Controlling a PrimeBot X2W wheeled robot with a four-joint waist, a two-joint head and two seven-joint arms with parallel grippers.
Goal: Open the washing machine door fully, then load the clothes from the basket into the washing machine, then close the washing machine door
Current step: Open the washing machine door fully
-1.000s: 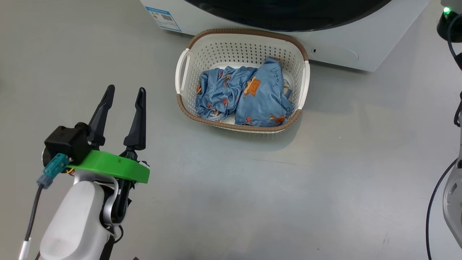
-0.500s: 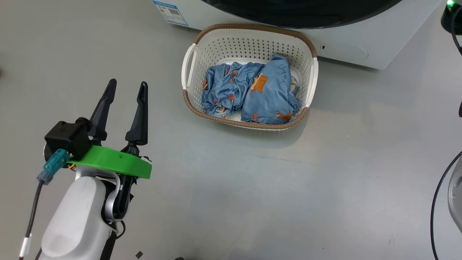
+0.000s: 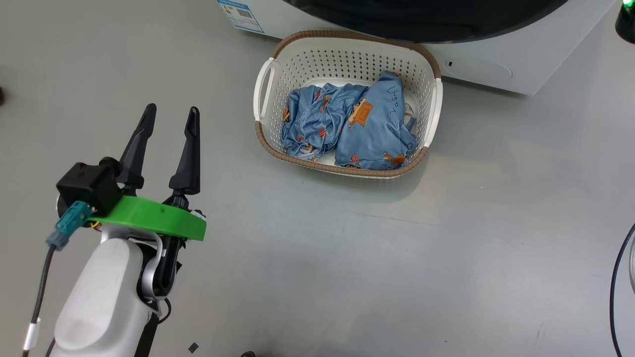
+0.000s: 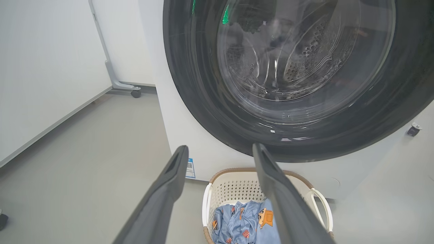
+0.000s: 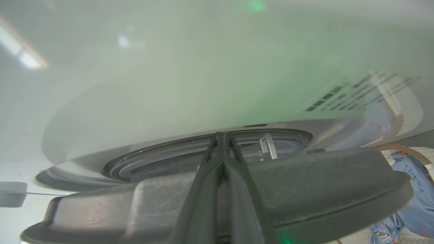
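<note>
Head view shows the left gripper (image 3: 172, 108) at the near left, up over the grey floor (image 3: 377, 277). Its two dark fingers are spread apart with nothing between them. The basket (image 3: 347, 54) sits on the floor, well apart from that gripper, farther away and to the right, just in front of the white washing machine (image 3: 521, 74). The blue clothes (image 3: 357, 129) lie bunched up inside the basket. The black washing machine door (image 3: 426, 20) is just past the basket's far rim. Right wrist view shows the right gripper (image 5: 221, 135) clenched tight, its fingers pressed together with nothing in them. Its tips are by the gap between the dark door edge and the white front of the machine. It is too blurry to tell if the tips touch.
</note>
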